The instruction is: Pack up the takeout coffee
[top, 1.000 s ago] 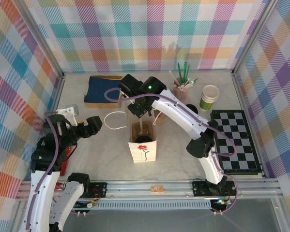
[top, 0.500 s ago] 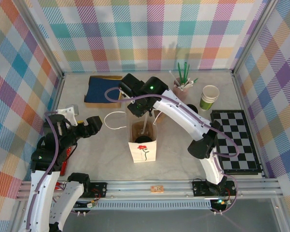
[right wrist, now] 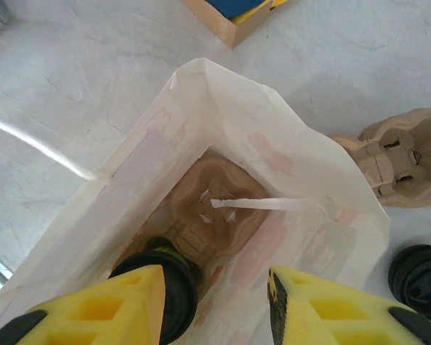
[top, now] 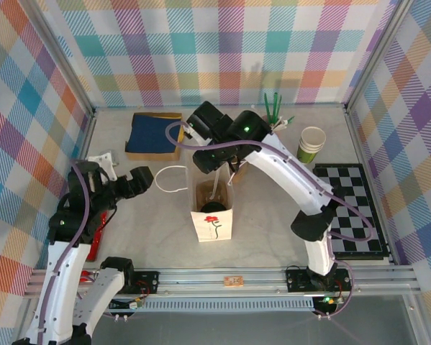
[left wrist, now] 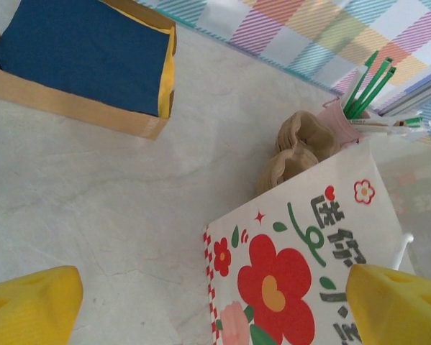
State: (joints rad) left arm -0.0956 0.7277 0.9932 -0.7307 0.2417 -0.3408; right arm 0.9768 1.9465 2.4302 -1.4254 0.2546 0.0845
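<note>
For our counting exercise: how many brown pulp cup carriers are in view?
2. One cup carrier lies at the bottom of the paper bag; the other sits on the table beside the bag. Others may be hidden.

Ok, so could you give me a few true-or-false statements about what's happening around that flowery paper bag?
1. The coffee cup with the black lid is inside the paper bag. True.
2. The right claw is squeezing that cup. False: it stands open over the bag's mouth, with the cup down below it.
3. The left claw grips the side of the bag. False: it is open, apart from the bag, and holds nothing.
4. The lidless green cup stands next to the checkerboard. True.
</note>
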